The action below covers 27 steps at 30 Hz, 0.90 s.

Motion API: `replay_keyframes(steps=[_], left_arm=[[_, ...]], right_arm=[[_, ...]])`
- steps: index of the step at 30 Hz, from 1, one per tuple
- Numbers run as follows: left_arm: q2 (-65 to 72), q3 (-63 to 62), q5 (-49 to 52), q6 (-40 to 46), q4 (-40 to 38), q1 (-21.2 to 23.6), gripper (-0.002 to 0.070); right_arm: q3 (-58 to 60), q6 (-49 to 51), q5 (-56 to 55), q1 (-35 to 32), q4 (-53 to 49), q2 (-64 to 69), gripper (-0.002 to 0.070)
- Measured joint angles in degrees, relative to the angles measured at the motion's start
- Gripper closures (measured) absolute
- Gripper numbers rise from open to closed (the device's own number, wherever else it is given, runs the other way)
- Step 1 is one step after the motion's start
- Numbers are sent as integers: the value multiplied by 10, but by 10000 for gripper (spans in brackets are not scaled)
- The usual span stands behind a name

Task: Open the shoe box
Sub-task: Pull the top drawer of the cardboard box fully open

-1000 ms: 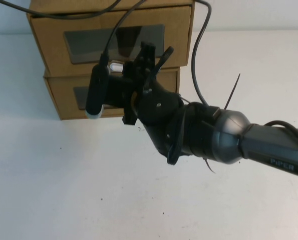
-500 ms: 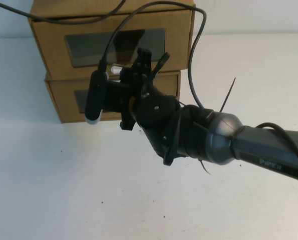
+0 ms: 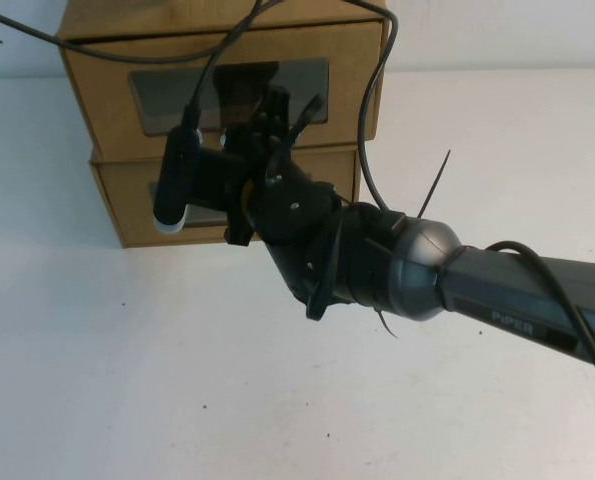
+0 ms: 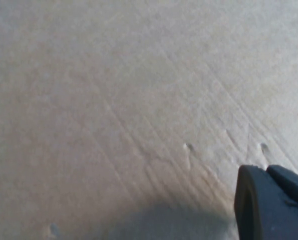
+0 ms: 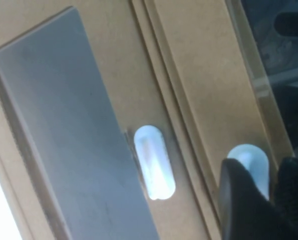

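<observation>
Two brown cardboard shoe boxes with dark windows are stacked at the back left, the upper box (image 3: pixel 102 90) on the lower box (image 3: pixel 127 205). My right gripper (image 3: pixel 282 105) is pressed up to the upper box's front, near its bottom edge. In the right wrist view the right gripper (image 5: pixel 271 182) stands open, its black fingers (image 5: pixel 239 205) on either side of a white pull tab (image 5: pixel 250 159). A second white tab (image 5: pixel 154 162) sits beside the other box's window (image 5: pixel 63 130). My left gripper (image 4: pixel 271 202) shows as a dark edge against plain cardboard.
The right arm (image 3: pixel 417 275) crosses the white table (image 3: pixel 127 380) from the right. Its wrist camera (image 3: pixel 175 180) hangs in front of the lower box, and black cables (image 3: pixel 372 150) loop above the boxes.
The right arm has moved left and closer to the boxes. Its fingers have drawn closer together. The white tab, visible in the high view before, is now hidden behind the gripper.
</observation>
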Motion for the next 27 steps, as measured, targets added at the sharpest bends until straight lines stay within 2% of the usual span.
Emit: replay_keyframes(steps=[10,18,27], left_arm=[[0,0,0,0,0,0,680],[0,0,0,2,0,0,680],[0,0,0,6,0,0,680]], right_arm=[[-3,0,18,0,6,8,552],[-5,0,35,1,-5,17,639],[-7,0,33,0,-9,18,647]])
